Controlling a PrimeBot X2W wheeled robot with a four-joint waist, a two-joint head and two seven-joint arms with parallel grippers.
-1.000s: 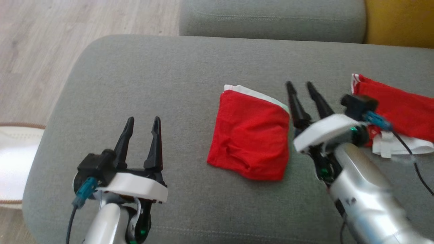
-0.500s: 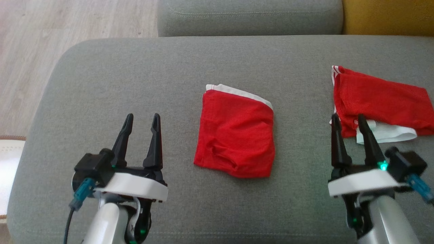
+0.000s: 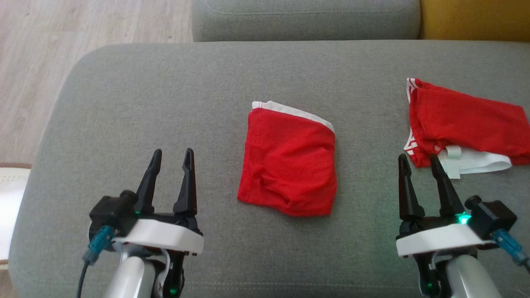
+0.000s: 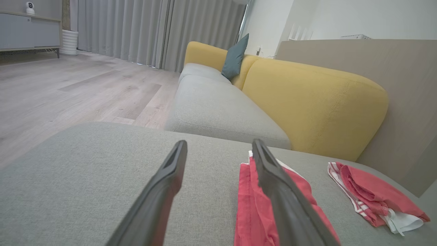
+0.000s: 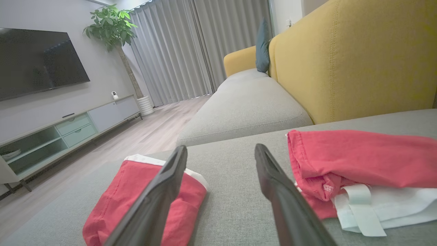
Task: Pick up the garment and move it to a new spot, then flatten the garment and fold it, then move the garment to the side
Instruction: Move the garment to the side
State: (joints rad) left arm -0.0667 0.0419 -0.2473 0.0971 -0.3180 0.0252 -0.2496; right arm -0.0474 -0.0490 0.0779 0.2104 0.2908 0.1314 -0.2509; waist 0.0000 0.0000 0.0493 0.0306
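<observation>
Nearest to us, the left pincer (image 3: 173, 151) and the right pincer (image 3: 417, 157) sit at the near side of the grey sofa seat (image 3: 165, 91). Each has its two fingers wide apart, and each holds nothing.

A bit farther, in the middle of the seat, lies the folded garment (image 3: 290, 165). It is red with a white band (image 3: 290, 111) along its far edge. It lies between the two pincers and touches neither. Just past the right pincer's tips lies the rumpled garment (image 3: 463, 124). It is red too, with a white part (image 3: 480, 163) sticking out on its near side.

We think both are thin, soft and very light. They will flop and bend, not break. Cloth like this can slip out if we pinch just one layer. So we would take hold at a thick edge, like the white band or a corner where layers stack up. For the rumpled one, two corners far apart, one for each pincer, should help it open out.

There is lots of bare seat on the left to lay cloth flat. The seat's left edge curves down to the wood floor (image 3: 41, 49), so we should keep away from it. Farthest off are another grey seat (image 3: 306, 20) and a yellow backrest (image 3: 476, 18).
</observation>
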